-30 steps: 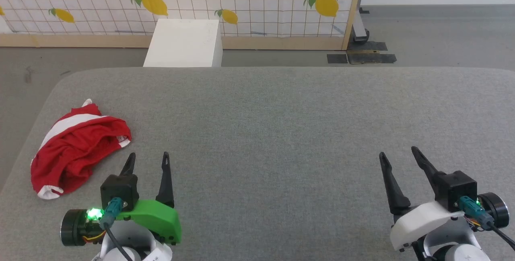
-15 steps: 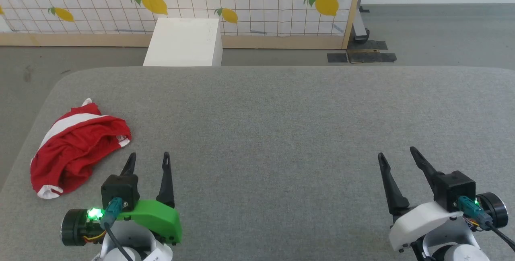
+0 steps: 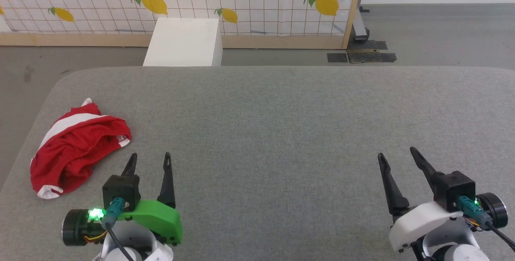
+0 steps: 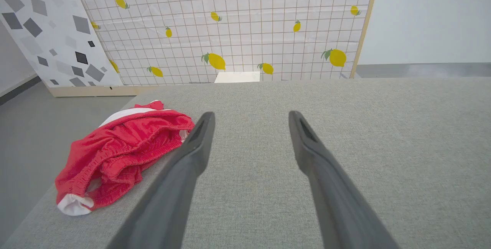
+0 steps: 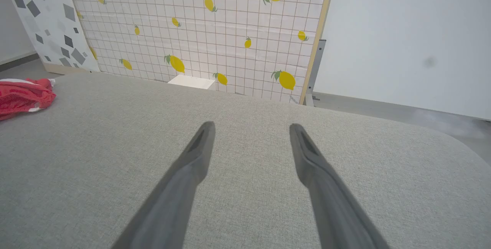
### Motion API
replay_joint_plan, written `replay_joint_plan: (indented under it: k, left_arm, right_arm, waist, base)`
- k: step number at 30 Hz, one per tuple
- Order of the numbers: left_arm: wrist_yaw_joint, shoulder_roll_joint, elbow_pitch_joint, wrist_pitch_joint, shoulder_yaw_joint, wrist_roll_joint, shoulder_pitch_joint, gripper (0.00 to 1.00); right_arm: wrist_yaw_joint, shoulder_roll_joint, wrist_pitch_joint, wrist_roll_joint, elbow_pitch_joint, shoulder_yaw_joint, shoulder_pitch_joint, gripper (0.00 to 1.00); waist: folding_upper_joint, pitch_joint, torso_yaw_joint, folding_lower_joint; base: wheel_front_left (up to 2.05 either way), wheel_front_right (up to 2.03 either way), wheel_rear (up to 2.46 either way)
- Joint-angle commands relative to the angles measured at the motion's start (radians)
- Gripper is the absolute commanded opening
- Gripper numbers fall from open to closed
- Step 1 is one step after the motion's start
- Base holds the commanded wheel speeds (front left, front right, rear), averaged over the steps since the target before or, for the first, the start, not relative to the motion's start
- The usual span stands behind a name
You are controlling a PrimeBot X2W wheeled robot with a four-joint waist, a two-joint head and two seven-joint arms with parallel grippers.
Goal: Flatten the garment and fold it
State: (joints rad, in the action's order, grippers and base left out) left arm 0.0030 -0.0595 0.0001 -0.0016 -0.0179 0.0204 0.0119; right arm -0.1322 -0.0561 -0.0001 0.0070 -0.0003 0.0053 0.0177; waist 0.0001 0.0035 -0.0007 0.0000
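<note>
The garment is a crumpled heap of red shorts with a white stripe and white trim, lying near the left edge of the grey padded table. In the left wrist view the garment sits just left of my left fingers, its gathered waistband showing. My left gripper stands open a short way to the right of the heap, holding nothing. My right gripper stands open far off at the table's right, also empty. From the right wrist the garment shows at the far left edge.
A white box stands on the floor beyond the table's far edge. Behind it runs a lemon-print grid screen with a wooden frame. The table's left edge drops to grey floor close beside the garment.
The left gripper has not moved. The garment and the right gripper stay as they were.
</note>
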Motion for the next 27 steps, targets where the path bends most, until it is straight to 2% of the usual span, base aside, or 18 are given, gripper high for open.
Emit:
replay_joint_plan:
  k: [1,27]
  left_arm:
    - [0.008,-0.008,0.004,-0.006,-0.003,0.001,-0.004,1.00]
    - [0.018,-0.021,0.010,0.001,-0.022,0.019,-0.003,1.00]
  right_arm:
    - [0.001,-0.003,-0.001,0.004,0.003,0.002,-0.005,1.00]
    - [0.001,0.002,-0.005,0.028,-0.002,-0.003,-0.004,1.00]
  waist:
    - [-0.0001,0.000,0.000,0.0000]
    - [-0.0001,0.003,0.016,0.0000]
  base:
    - [0.00,0.00,0.00]
    - [0.00,0.00,0.00]
